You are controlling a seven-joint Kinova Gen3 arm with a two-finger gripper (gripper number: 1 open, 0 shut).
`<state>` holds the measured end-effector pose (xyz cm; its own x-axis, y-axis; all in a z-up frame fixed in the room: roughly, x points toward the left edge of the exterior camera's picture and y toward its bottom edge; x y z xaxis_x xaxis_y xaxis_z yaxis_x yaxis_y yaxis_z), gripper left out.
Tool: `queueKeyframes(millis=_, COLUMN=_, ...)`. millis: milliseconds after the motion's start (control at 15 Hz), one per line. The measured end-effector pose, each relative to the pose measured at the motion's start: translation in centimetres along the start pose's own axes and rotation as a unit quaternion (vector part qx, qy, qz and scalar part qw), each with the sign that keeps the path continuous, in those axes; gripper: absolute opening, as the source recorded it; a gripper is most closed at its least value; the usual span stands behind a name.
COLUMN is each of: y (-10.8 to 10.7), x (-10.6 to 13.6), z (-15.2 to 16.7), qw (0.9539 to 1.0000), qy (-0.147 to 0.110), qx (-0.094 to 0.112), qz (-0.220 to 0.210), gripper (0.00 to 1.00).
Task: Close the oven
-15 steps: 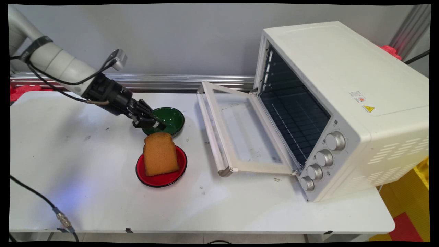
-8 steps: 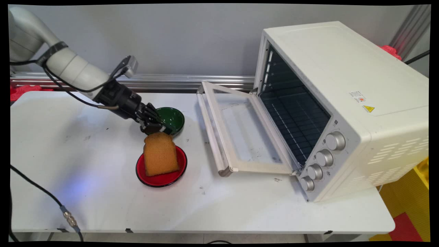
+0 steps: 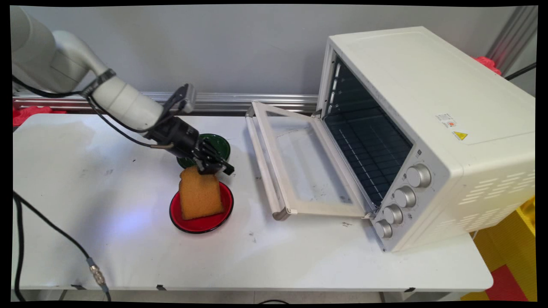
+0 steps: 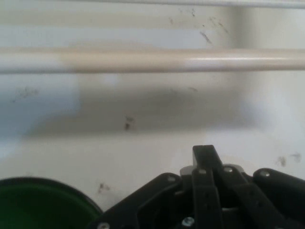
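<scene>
Toast slice (image 3: 200, 193) leans upright in the red bowl (image 3: 201, 222) mid-table; the gripper (image 3: 216, 167), fingers together and empty, hovers at its top; contact could topple it.

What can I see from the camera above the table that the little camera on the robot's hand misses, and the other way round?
Only the main view shows the toast on its red plate and the whole white oven, its cavity and knobs. Only the hand view shows, up close, the oven door's handle bar and scuffs on the table. Both show the end effector, fingers shut, and the green bowl.
</scene>
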<state>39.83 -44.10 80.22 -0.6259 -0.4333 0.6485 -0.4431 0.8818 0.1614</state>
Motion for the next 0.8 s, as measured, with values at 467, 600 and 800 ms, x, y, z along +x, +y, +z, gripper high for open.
queueKeyframes(millis=467, y=-0.5, x=0.3, z=3.8, qw=0.9997, qy=0.008, qx=0.007, qz=0.021, gripper=0.00)
queueKeyframes(millis=600, y=-0.7, x=0.4, z=4.7, qw=0.9995, qy=0.012, qx=0.011, qz=0.027, gripper=0.00)
queueKeyframes(millis=800, y=-0.9, x=0.5, z=5.8, qw=0.9992, qy=0.017, qx=0.014, qz=0.034, gripper=0.00)
